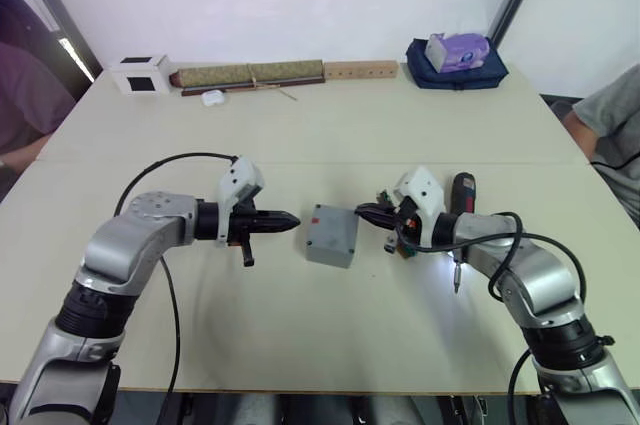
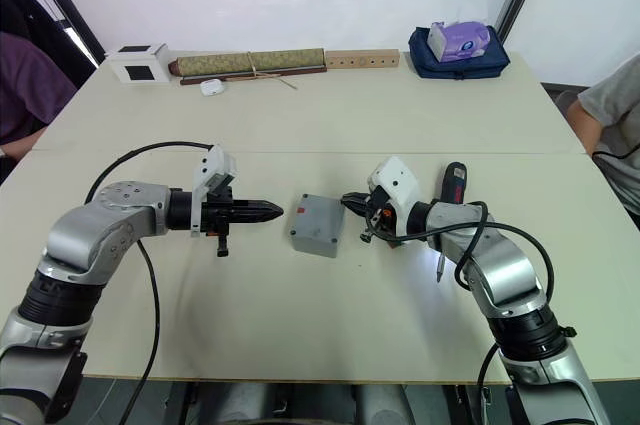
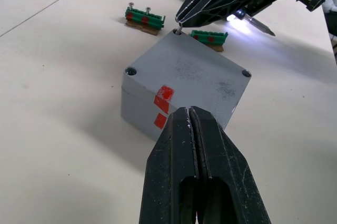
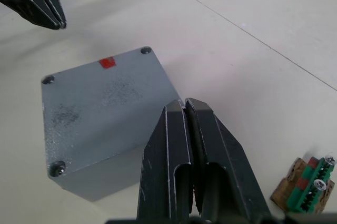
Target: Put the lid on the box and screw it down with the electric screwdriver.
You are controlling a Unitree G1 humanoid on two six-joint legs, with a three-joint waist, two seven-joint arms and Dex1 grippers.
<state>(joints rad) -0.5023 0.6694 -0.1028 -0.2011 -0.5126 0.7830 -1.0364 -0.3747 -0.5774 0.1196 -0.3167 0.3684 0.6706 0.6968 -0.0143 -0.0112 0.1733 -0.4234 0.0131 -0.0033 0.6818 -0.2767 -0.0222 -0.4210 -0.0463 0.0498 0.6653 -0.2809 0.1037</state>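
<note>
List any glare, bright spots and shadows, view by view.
Left eye view: white glare on the table beside the right gripper. Left wrist view: the same light blazes behind the right gripper's fingers; the box casts a soft shadow. Right wrist view: even light.

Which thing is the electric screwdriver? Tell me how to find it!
Look at the big pale table, then at the grey box in its middle. Just past the right gripper, on the robot's right, lies the electric screwdriver: a long black tool with a red mark, unlike the small green screw holders nearby.
</note>
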